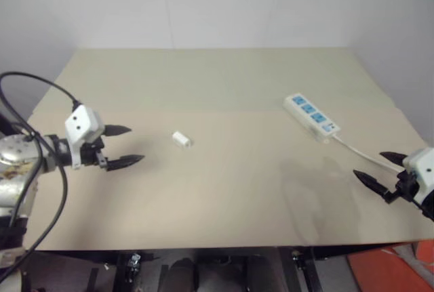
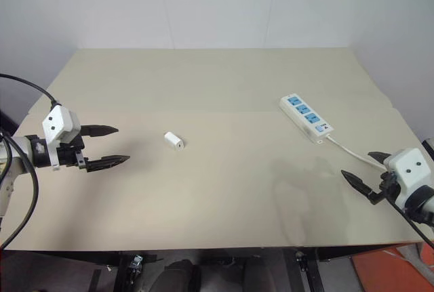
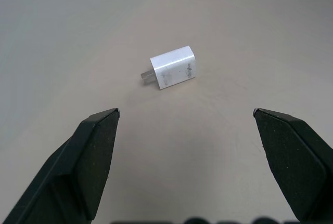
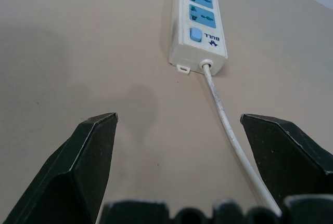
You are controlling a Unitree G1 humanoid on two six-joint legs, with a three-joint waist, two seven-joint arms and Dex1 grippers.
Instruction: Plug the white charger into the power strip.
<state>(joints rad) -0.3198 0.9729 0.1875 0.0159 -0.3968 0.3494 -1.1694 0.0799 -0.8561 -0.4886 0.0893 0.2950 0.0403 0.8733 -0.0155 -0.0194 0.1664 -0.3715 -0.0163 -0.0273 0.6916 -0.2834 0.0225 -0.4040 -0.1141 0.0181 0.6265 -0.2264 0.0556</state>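
On the beige table [image 2: 224,190], the right gripper [image 2: 366,172] hovers at four o'clock, jaws spread, empty. The left gripper [image 2: 107,146] at nine o'clock also gapes, facing the small white rectangular charger [image 2: 173,140] near centre. The long white plastic power strip [image 2: 306,117] with blue sockets lies at two o'clock, unplugged.

The table [image 2: 224,190] is plain beige. The charger [image 2: 173,141] is white with faint grey marks on one face. The strip [image 2: 306,118] is white with three blue socket faces, a blue switch [image 4: 195,35] and a white cord [image 4: 229,130]. Both grippers' fingers [image 3: 78,167] are black; the wall [image 2: 217,7] at 12 o'clock is pale grey.
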